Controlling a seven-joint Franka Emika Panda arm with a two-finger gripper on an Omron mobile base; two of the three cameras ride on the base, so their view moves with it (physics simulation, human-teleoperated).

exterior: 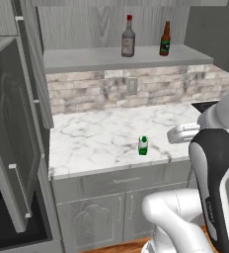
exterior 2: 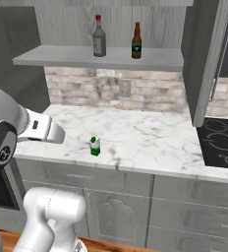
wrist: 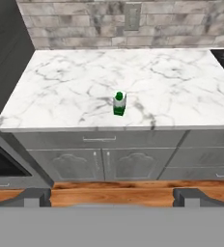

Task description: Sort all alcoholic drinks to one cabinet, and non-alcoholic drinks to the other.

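A wide grey wood-grain wall cabinet (exterior: 77, 29) stands open above a white marble counter (exterior: 96, 133), with one long grey shelf (exterior: 87, 59). On that shelf stand two bottles, well apart: a tall clear-grey bottle (exterior: 128, 37) with a red cap and pale label, and a slimmer brown bottle (exterior: 165, 39) with a green label. No writing on either label can be read. A small green and white carton (exterior: 143, 146) stands upright near the counter's front edge, alone. The white arm (exterior: 210, 163) rises folded, held back from the counter. In the hand view the gripper (wrist: 112, 195) has its fingertips (wrist: 35, 195) spread wide, holding nothing, aimed toward the carton.
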